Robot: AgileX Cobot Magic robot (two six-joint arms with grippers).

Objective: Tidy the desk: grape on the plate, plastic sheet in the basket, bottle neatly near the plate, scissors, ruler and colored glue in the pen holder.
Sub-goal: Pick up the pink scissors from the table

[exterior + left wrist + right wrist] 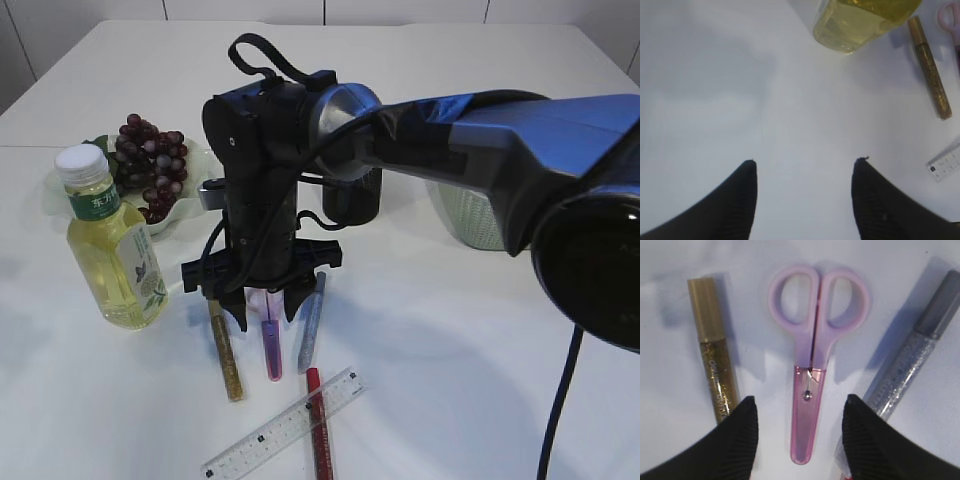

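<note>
On the white worktop (450, 330) the right tool (800, 412) hangs jaws apart, empty, straddling the pink scissors (812, 355), which lie flat and closed between the gold glue (715, 365) and silver glue (912, 357). The bottle (110, 250) stands upright beside the grapes (150, 160). The left tool (804, 175) is spread over bare worktop, while the ruler (285, 425) is cut off at the frame edge.

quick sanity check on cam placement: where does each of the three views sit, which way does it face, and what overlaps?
Exterior: raised at the table front, slanting down at grapes, bottle, ruler; shows the right arm with its gripper.
Left wrist: looks down on bare table past the open left gripper.
Right wrist: straight down on scissors between open fingertips.
Shared: gold glue in both wrist views.
</note>
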